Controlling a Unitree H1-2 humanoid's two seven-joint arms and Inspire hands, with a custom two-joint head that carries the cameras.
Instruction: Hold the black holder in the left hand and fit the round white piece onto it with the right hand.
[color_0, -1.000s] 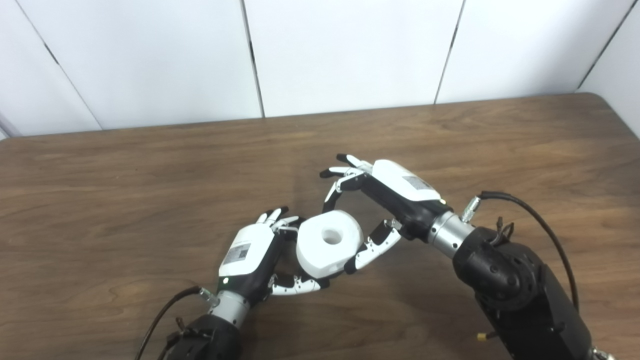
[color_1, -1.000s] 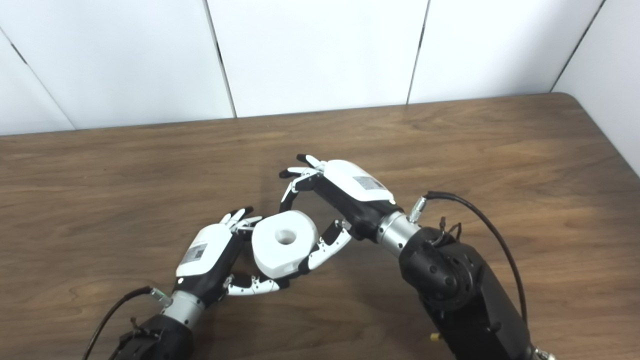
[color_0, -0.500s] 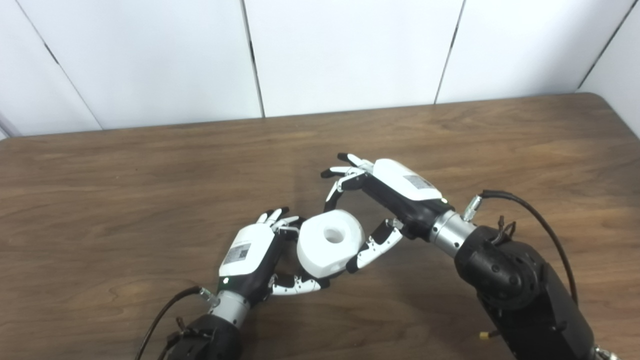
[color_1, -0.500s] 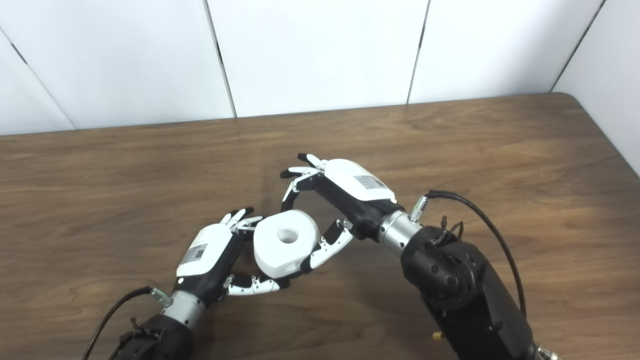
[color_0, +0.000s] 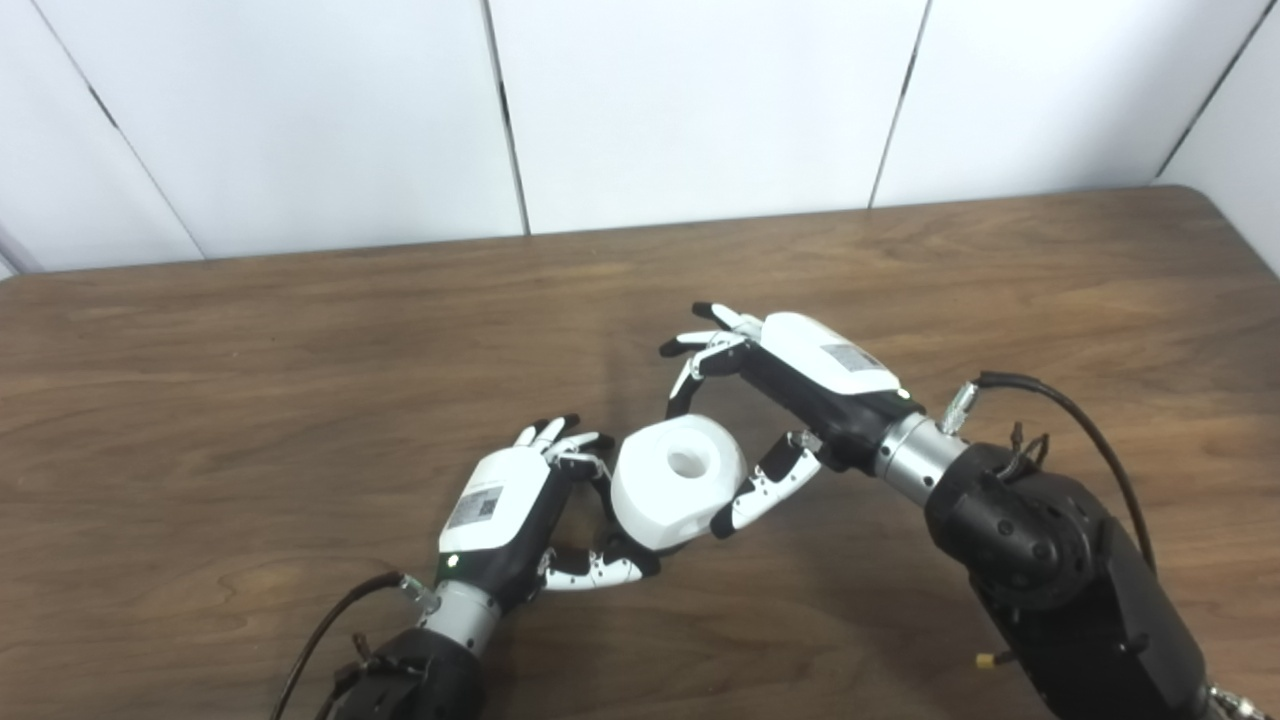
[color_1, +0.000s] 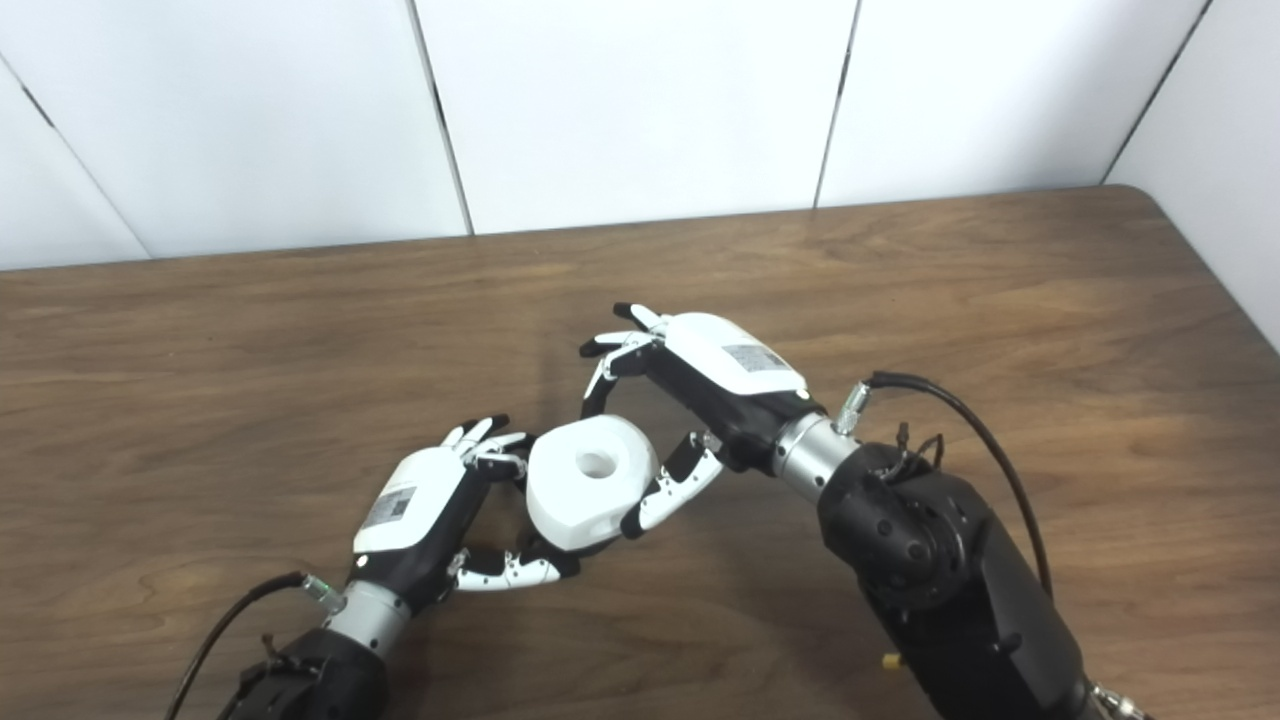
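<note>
Over the wooden table (color_0: 300, 330), the round white piece (color_0: 678, 482) has shifted slightly rightward in the past second, carried by the right hand (color_0: 800, 385), whose fingers (color_0: 760, 490) clamp its rim; a gap has opened toward the left hand (color_0: 510, 510). That hand's fingers curl around something dark, apparently the black holder (color_0: 600, 490), mostly hidden. The fit looks unfinished, perhaps being re-aligned. The piece's central hole, and so its axis, points up and slightly away from the camera.
</note>
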